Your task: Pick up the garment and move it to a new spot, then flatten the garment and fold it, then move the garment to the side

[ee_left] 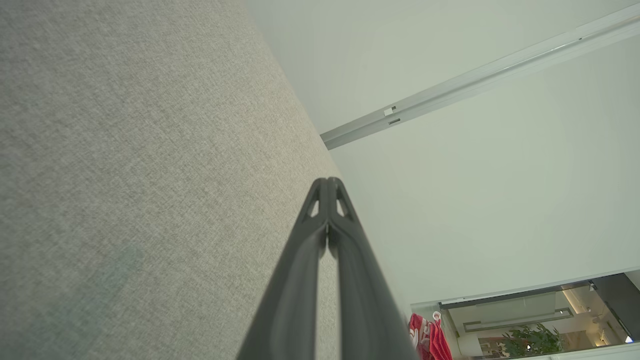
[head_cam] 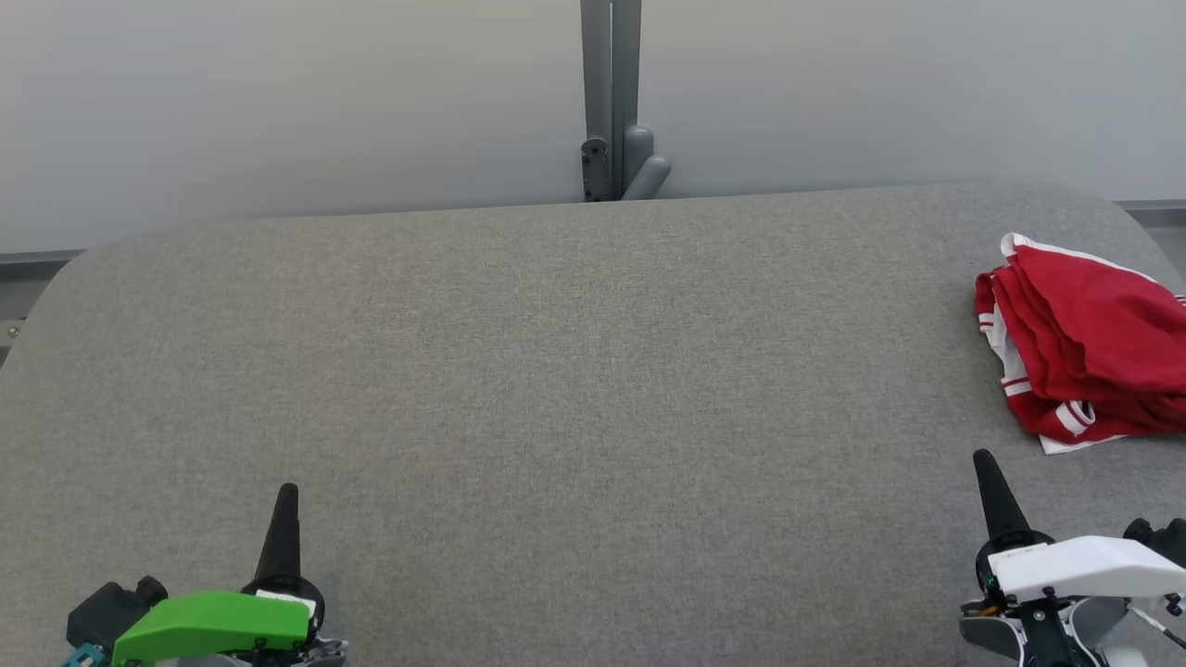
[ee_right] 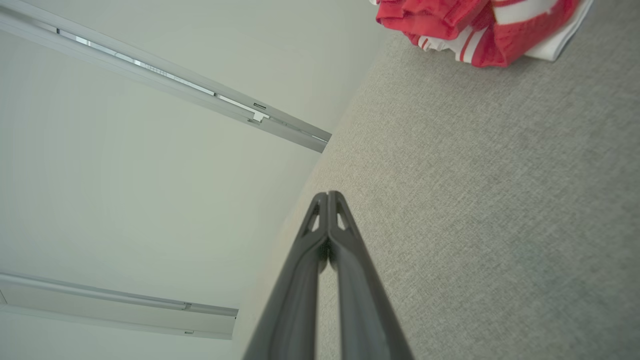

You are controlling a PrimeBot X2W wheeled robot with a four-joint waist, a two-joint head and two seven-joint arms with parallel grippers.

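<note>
Garment (head_cam: 1084,343): likely soft, limp heap; pinch at near striped edge; left gripper (head_cam: 287,493) and right gripper (head_cam: 984,463) closed, empty.

garment (head_cam: 1093,343) cropped at right edge, plant (ee_left: 532,341) seemingly blurred

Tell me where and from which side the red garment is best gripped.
Probably its near striped corner, where the red garment bunches into raised folds. The right gripper, shut now, sits in front of it, so open it and come from the near side.
</note>
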